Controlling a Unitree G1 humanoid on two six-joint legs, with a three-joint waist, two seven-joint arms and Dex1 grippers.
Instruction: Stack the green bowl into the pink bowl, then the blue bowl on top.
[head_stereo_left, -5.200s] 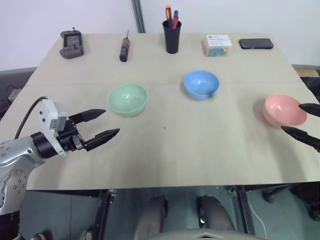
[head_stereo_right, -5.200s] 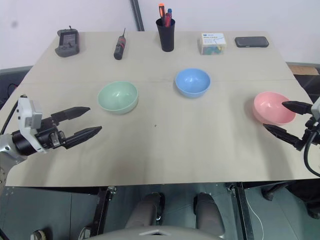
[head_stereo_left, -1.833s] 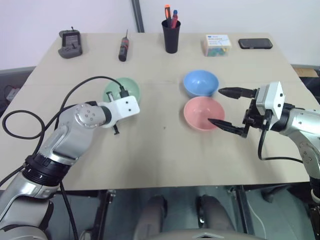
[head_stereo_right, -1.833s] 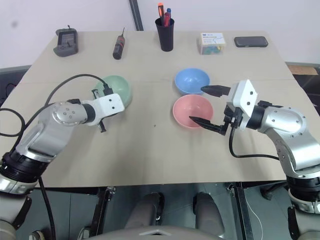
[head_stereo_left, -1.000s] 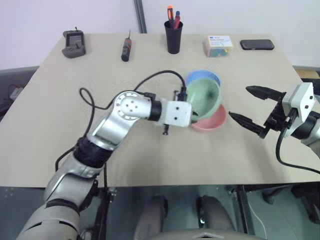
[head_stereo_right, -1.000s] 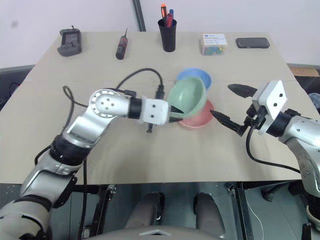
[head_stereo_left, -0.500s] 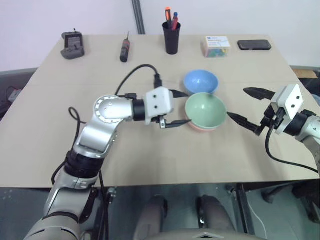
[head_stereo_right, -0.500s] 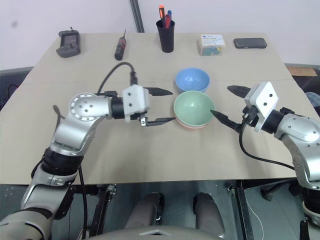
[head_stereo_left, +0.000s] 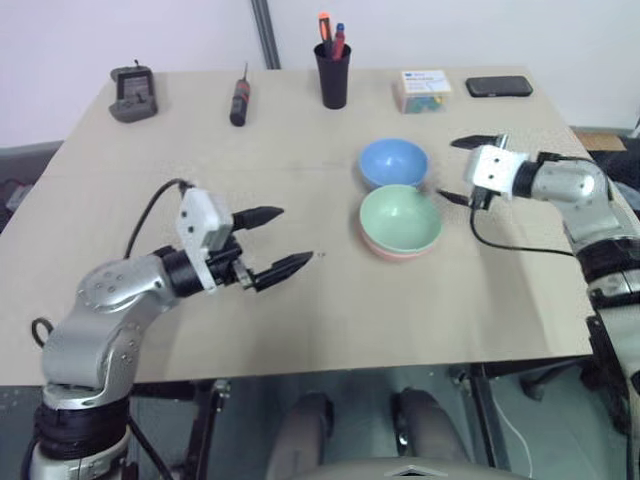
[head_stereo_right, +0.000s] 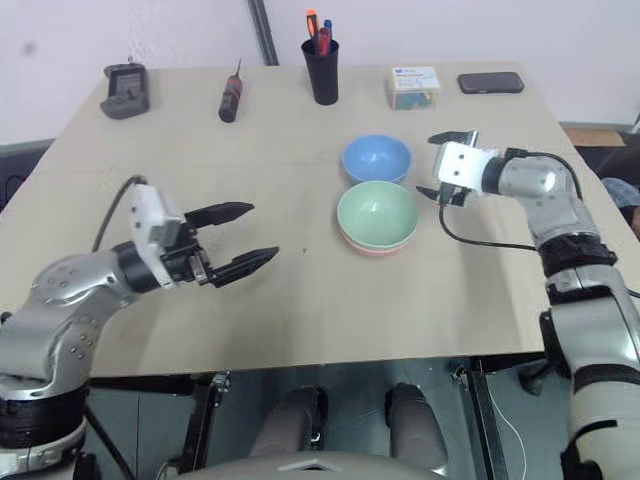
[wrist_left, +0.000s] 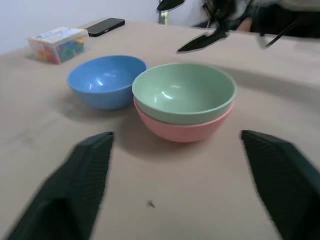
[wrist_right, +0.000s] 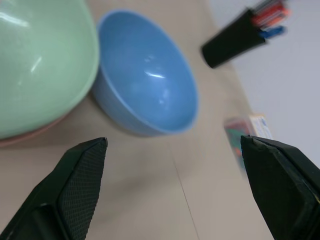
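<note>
Sitting snug inside the pink bowl (wrist_left: 183, 131), the green bowl (head_stereo_left: 400, 219) rests near the middle of the surface (head_stereo_left: 330, 310), only a thin pink rim peeking out beneath it. Just behind them, and right beside, stands the blue bowl (head_stereo_left: 393, 163) on its own, upright and empty.

Over on the left, the left gripper (head_stereo_left: 277, 243) hovers above the surface well apart from the stack, fingers spread wide and carrying nothing, pointing across toward the bowls. On the right, the right gripper (head_stereo_left: 459, 170) is up close beside the blue bowl, released too, its two fingers parted and empty, aimed at that bowl's flank.

Along the far edge: a black pen cup (head_stereo_left: 331, 76), a screwdriver (head_stereo_left: 239, 98), a small box (head_stereo_left: 424, 88), a phone (head_stereo_left: 498, 87) and a dark device (head_stereo_left: 131, 92).
</note>
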